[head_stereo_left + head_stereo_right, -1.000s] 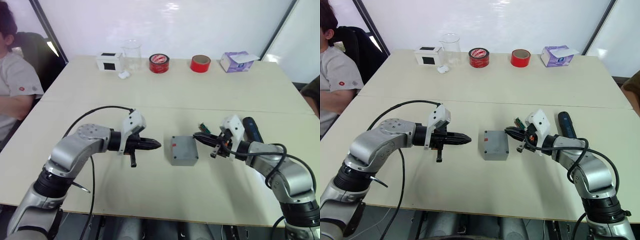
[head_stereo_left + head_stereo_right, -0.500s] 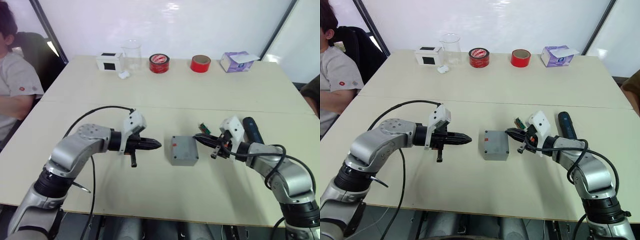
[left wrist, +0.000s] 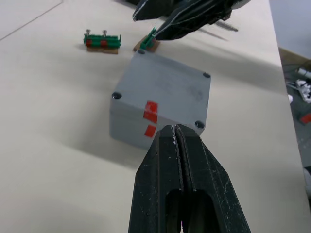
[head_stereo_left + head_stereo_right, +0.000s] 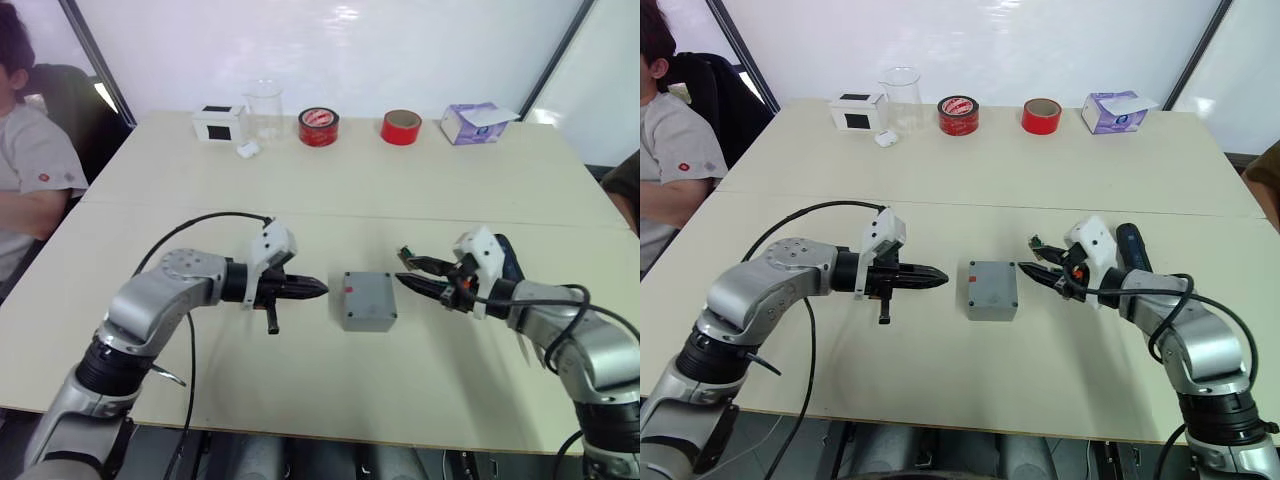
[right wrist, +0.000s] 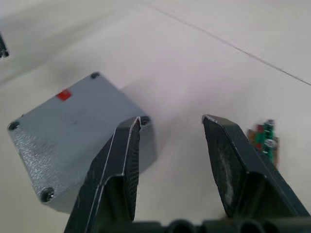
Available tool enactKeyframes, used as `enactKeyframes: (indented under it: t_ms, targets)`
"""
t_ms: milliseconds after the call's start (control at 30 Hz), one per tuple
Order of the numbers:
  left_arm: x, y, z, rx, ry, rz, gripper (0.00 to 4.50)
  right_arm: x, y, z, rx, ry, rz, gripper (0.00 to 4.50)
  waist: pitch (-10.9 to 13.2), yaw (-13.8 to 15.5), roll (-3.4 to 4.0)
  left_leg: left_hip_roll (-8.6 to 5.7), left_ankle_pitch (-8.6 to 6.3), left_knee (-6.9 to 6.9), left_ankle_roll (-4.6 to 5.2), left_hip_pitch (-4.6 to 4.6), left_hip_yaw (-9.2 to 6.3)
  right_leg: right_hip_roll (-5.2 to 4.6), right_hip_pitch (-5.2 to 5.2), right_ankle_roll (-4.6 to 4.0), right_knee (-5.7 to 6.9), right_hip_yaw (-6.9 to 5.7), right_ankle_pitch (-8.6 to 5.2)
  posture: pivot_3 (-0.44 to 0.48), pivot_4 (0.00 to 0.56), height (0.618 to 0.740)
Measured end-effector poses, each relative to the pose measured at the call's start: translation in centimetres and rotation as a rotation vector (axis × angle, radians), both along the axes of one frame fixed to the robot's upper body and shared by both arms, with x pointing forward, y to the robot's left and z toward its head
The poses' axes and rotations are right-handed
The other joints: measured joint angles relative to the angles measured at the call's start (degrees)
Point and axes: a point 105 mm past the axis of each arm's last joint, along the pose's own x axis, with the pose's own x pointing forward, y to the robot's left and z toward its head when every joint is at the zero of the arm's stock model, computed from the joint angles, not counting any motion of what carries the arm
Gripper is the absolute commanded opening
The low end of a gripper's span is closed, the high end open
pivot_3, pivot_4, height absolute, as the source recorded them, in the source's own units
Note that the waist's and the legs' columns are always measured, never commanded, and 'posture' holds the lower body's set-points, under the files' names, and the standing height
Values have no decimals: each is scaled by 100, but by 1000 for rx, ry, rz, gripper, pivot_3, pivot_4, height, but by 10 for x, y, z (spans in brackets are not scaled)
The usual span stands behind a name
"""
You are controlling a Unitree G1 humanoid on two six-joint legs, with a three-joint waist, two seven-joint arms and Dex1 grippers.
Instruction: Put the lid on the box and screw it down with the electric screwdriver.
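The right gripper (image 4: 418,272) has drawn back right from the box (image 4: 367,301) and opened its fingers; the left gripper (image 4: 312,290), closed and empty, has edged closer. The lid (image 3: 170,89) sits on the box mid-table, unscrewed. The electric screwdriver (image 4: 507,258) lies right, presumably next.

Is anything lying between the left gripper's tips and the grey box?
No. Bare table separates the left gripper from the box, seen in both eye views.
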Motion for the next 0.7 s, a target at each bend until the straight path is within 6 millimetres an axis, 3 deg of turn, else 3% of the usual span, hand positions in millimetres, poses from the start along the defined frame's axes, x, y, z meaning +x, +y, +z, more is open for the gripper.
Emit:
enactKeyframes:
  t_ms: [67, 233, 300, 400, 467, 700]
  targets:
    - [1, -3, 5, -11, -14, -11, 0, 1, -9, 11, 4, 5, -17, 2691, 0, 4, 0, 0, 0, 1, 0, 0, 0, 0, 0, 0, 0, 0, 0, 0, 150, 740]
    - [-3, -14, 23, -36, -58, -86, 0, 9, -69, 41, -90, 89, -203, 4455, 0, -3, 0, -1, -1, 1, 2, -1, 5, -2, 0, -10, -4, 2, -6, 0, 150, 740]
    - [-11, -19, 25, -20, -76, -153, 0, 20, -97, 58, -67, 230, -385, 4455, 4, -54, 11, 2, -1, 0, 2, -1, 20, -1, -10, -24, -3, 15, -11, 0, 150, 740]
    - [-23, -29, 25, -16, -94, -242, 0, 10, -117, 67, -121, 415, -520, 4455, 3, -47, 12, 8, -1, -13, 2, 0, 11, 6, -15, -27, -4, 10, -13, 0, 150, 740]
    - [-26, -32, 23, -18, -86, -261, 0, 5, -115, 61, -165, 488, -517, 4455, 2, -48, 10, 8, -2, -20, 3, 0, 6, 8, -15, -30, -6, 6, -15, 0, 150, 740]
    - [-37, -51, 24, -76, -120, -287, 0, -10, -117, 8, -275, 764, -436, 4455, 3, -30, 11, 1, -2, -13, 3, -3, 20, -2, -14, -20, -10, 16, -9, 0, 150, 740]
